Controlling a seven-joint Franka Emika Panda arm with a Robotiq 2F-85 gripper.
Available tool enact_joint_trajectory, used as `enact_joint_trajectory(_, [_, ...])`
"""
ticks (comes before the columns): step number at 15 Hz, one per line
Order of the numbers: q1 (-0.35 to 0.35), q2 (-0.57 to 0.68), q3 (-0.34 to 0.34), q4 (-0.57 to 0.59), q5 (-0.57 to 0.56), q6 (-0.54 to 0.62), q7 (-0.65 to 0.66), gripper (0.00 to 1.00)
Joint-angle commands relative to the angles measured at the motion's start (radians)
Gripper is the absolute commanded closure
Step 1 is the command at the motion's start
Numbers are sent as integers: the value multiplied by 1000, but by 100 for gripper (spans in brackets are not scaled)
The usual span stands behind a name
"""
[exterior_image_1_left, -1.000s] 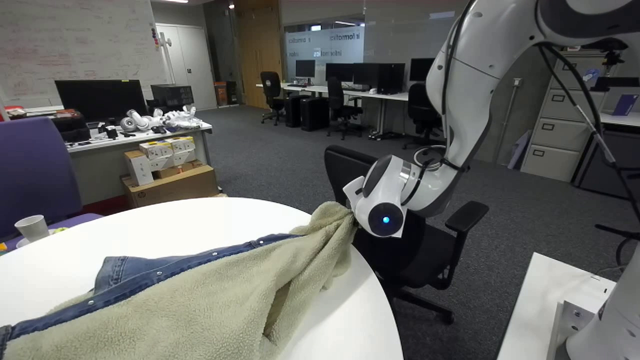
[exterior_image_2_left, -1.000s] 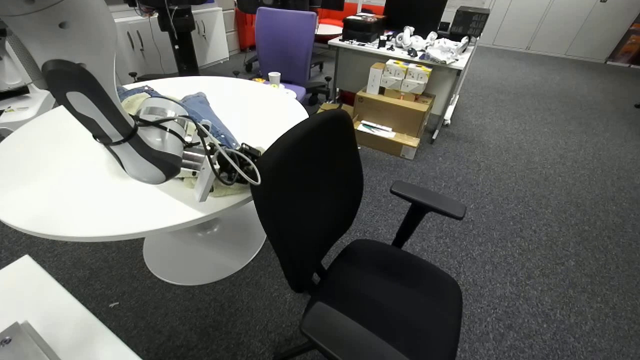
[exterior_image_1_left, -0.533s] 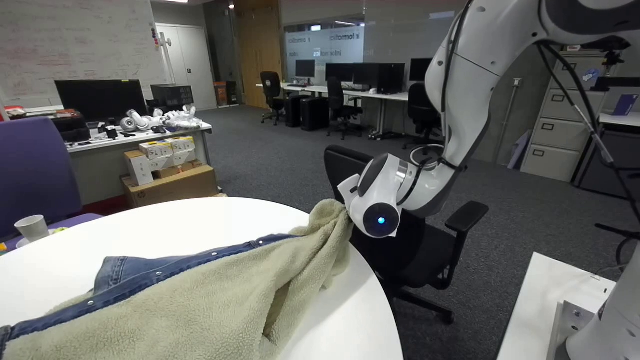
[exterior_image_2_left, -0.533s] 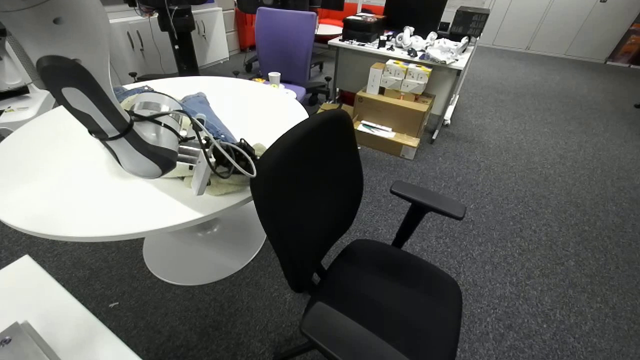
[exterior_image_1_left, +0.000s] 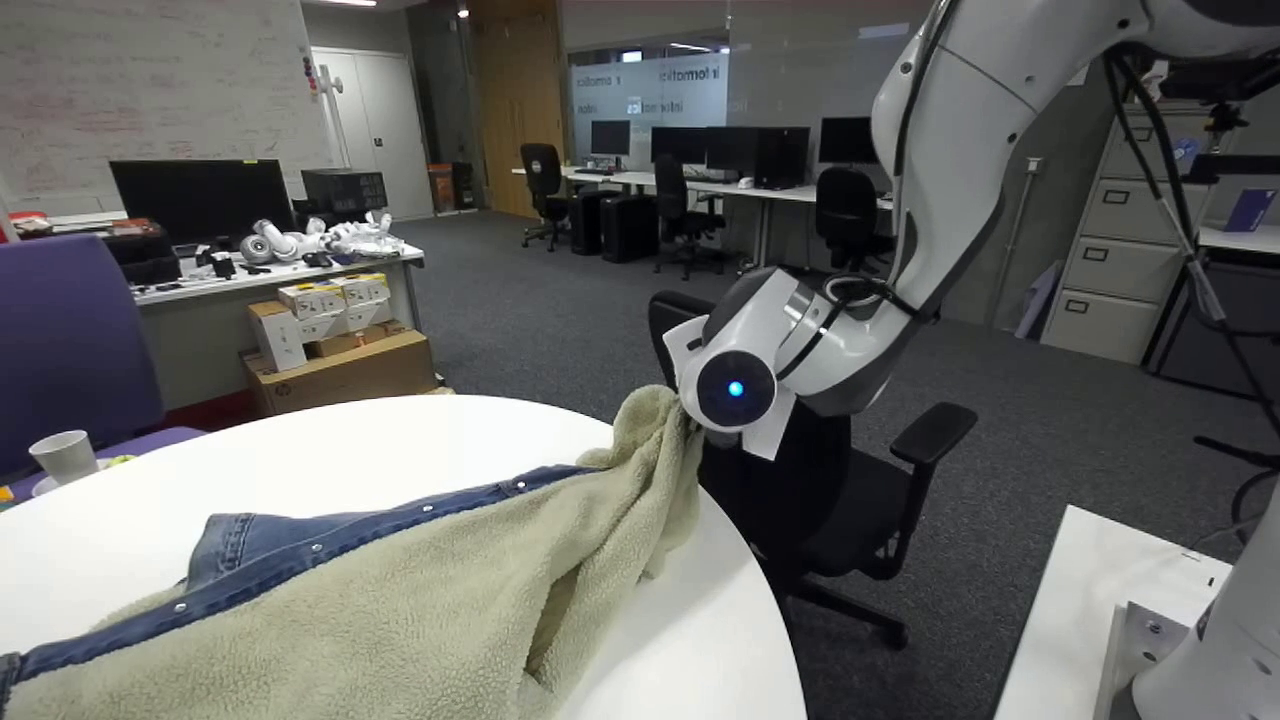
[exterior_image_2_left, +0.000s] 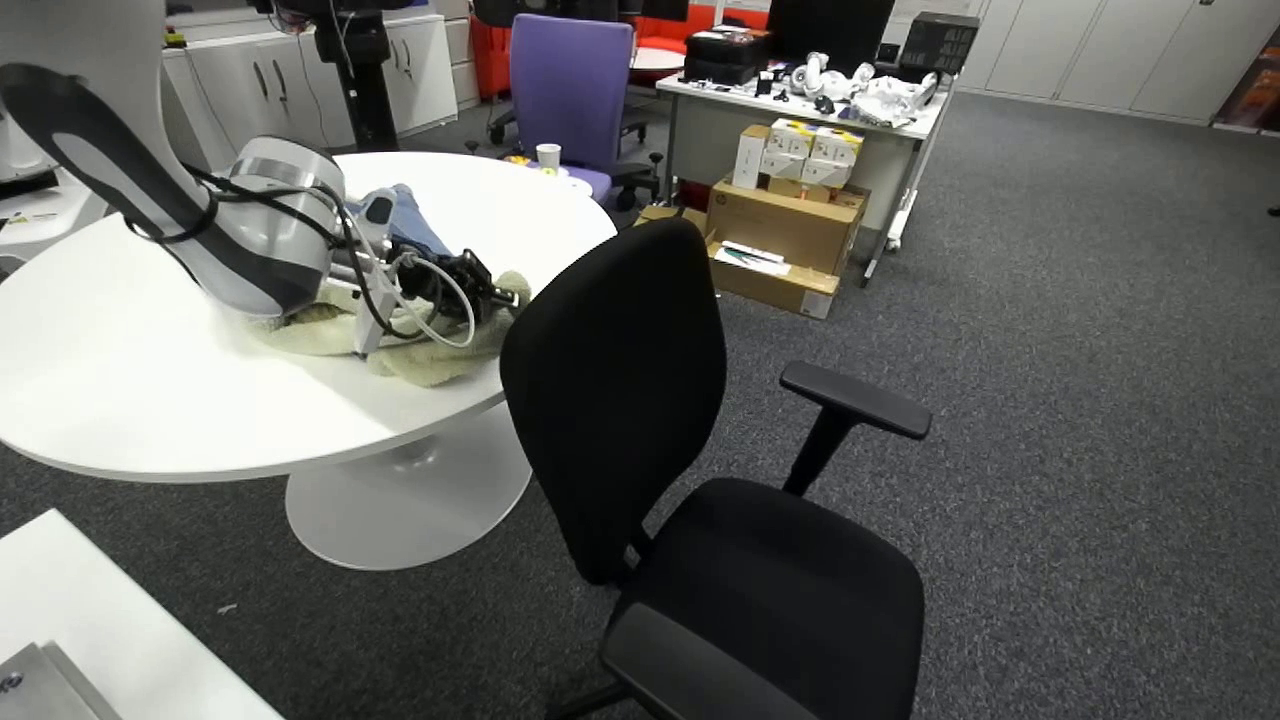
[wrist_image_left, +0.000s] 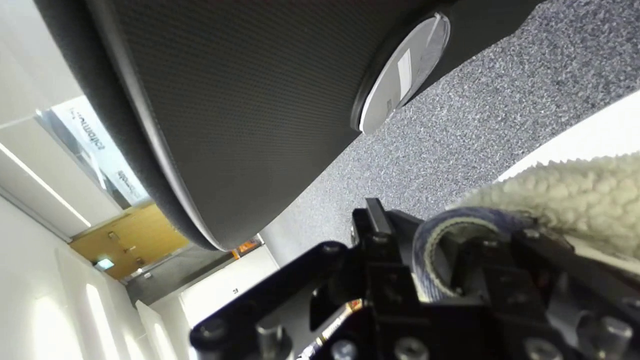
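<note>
With my fingers (wrist_image_left: 385, 260) closed, I pinch the jacket (exterior_image_1_left: 420, 580) by a denim edge (wrist_image_left: 424, 245), probably because a thin fold grips well. In an exterior view, its body lies from me toward 8 o'clock, supported by the white table (exterior_image_1_left: 715, 620).

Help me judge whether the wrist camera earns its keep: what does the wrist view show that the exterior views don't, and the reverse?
Only the wrist view shows a denim edge of the jacket curled at the gripper, plus an oval plate on the black chair.

Only the exterior views show the arm, the purple chair and the cup; an exterior view also has the jacket stretching across the table.

Both share the jacket's fleece, the black chair, part of the table and the carpet.
</note>
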Motion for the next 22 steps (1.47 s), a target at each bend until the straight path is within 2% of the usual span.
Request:
enact_joint_trajectory(1, [-11,-140,-1,-8,172,102,-78,99])
enact_joint_trajectory(4, [-30,-200,-13,9,446,213,-200,99])
enact_joint_trajectory(7, [-31,-235,-35,16,716,268,-348,99])
enact_joint_trajectory(8, [-53,-243,-16,17,791,267,-390,99])
enact_joint_trajectory(9, [-17,-251,-55,20,873,270,-438,99])
enact_joint_trajectory(13, [-5,-275,-81,29,1110,284,-568,99])
enact_joint_trajectory(15, [-8,-289,-84,28,1271,305,-674,99])
enact_joint_trajectory(16, [-19,-295,-74,29,1370,310,-742,99])
enact_joint_trajectory(18, [-90,-297,0,30,1547,298,-865,99])
enact_joint_trajectory(19, [-87,-308,-6,37,1636,278,-933,99])
enact_joint_trajectory(20, [-35,-327,-61,39,1724,253,-999,99])
enact_joint_trajectory(22, [-37,-354,-75,45,1817,204,-1086,99])
